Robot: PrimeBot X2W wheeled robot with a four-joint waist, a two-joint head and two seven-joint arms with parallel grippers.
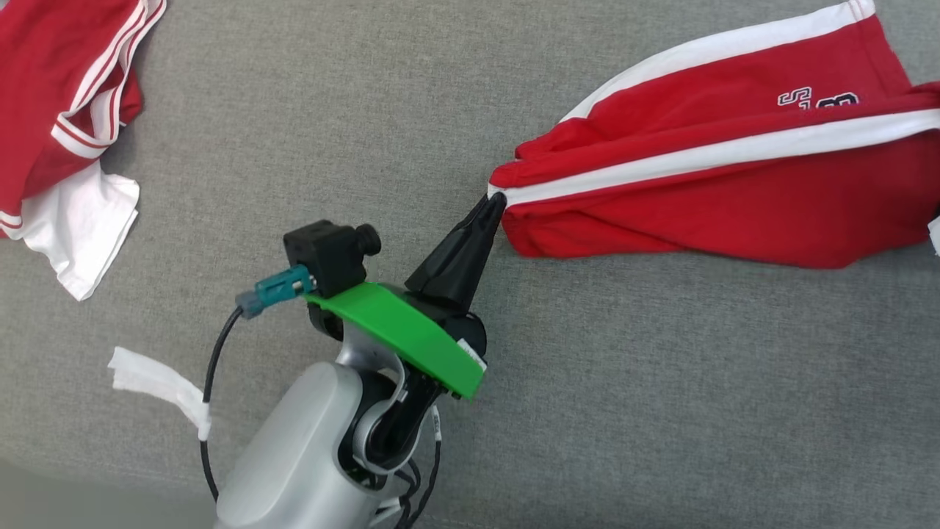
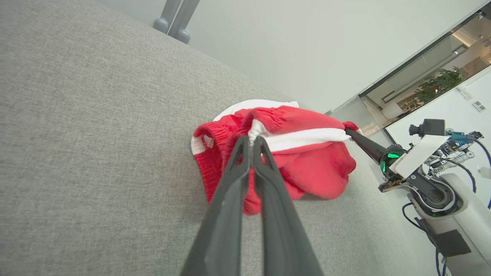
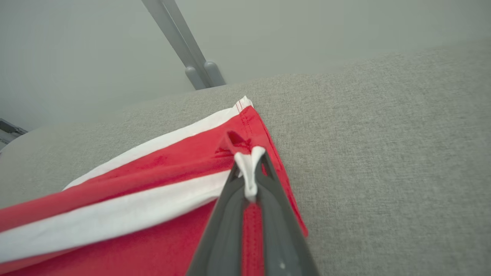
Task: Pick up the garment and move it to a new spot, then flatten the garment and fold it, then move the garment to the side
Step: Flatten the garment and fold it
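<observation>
Red shorts (image 1: 705, 198) stretched on grey tabletop (image 1: 352, 110), right of centre. Left claw (image 1: 498, 204) pinches waistband end, right claw (image 3: 250, 168) pinches white stripe at hem. Thin bites both - uneven pull could slip fabric free, leaving shorts bunched, not flat.

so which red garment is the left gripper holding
The red shorts with black lettering, right of the head view; the left gripper pinches their edge. The other garment lies apart, upper left.
</observation>
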